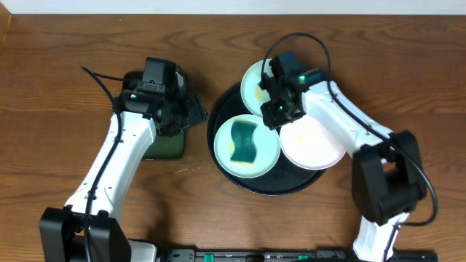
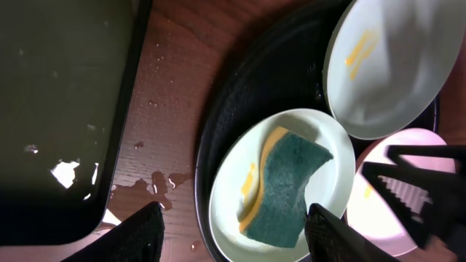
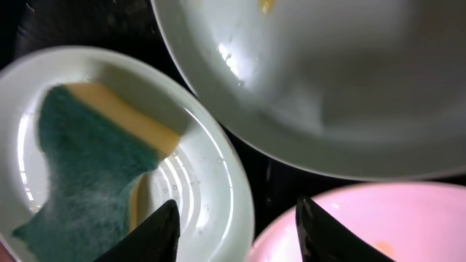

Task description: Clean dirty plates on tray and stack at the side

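The right gripper (image 1: 279,110) hangs low over the round tray (image 1: 277,186), fingers (image 3: 162,231) partway apart with nothing between them, so it's empty. It sits right where the three plates nearly meet. The back mint plate (image 1: 255,81) is on its far side, the white plate (image 1: 313,145) is nearer the base on the right, and the front mint plate (image 1: 271,149) is nearer the base on the left. The sponge (image 1: 245,142) lies on that front plate, long axis running near to far. The left gripper (image 1: 193,113), wide open and empty, hovers just off the tray's left edge by the rectangular tray (image 1: 164,149). The right one looks a bit nearer.
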